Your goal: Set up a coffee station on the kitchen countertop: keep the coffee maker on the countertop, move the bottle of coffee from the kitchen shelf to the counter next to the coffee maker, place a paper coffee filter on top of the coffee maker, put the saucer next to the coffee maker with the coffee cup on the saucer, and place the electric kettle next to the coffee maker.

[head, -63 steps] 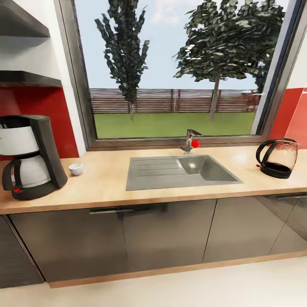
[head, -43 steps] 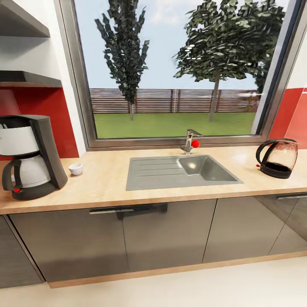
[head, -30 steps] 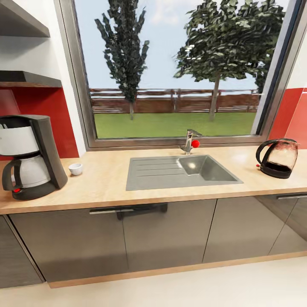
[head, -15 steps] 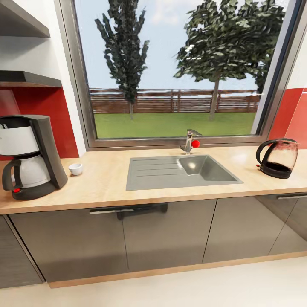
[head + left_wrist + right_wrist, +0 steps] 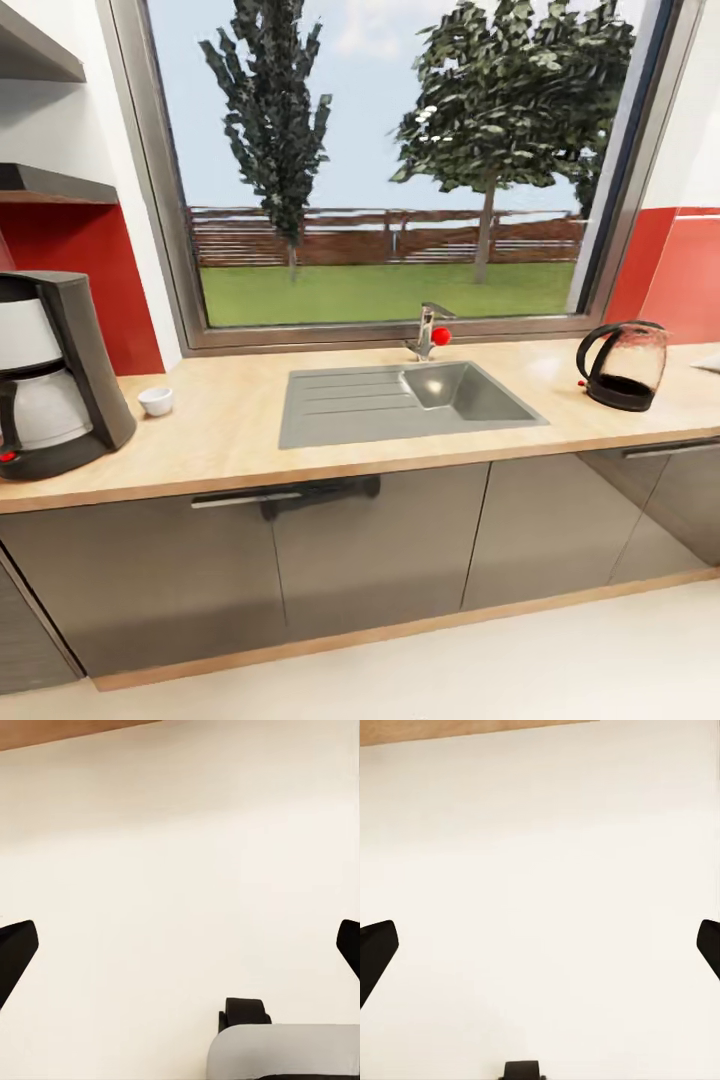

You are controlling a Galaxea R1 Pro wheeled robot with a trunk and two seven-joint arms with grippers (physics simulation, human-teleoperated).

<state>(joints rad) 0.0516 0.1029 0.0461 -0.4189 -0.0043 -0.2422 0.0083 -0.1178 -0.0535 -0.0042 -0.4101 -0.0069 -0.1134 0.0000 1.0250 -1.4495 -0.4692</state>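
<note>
The coffee maker [image 5: 45,375] stands at the left end of the kitchen countertop [image 5: 230,440], cut off by the picture's edge. A tiny white coffee cup [image 5: 156,401] sits on the worktop just to its right. Far to the right, past the sink, the glass electric kettle [image 5: 622,366] stands near the red wall. The dark kitchen shelf [image 5: 50,185] hangs above the coffee maker, with nothing visible on the part in view. My left gripper [image 5: 180,952] and right gripper [image 5: 540,949] both hang open over pale floor, holding nothing. The bottle of coffee, paper coffee filter and saucer are out of view.
An inset steel sink [image 5: 405,400] with a red-knobbed faucet [image 5: 428,335] sits mid-counter below a large window. Grey cabinet fronts [image 5: 300,570] run underneath, with pale floor [image 5: 500,670] before them. A pale flat edge [image 5: 708,361] shows at the far right of the counter.
The whole picture has shifted left and slightly down, so the camera has moved right; the coffee maker is now partly cut off. Nothing on the counter has moved.
</note>
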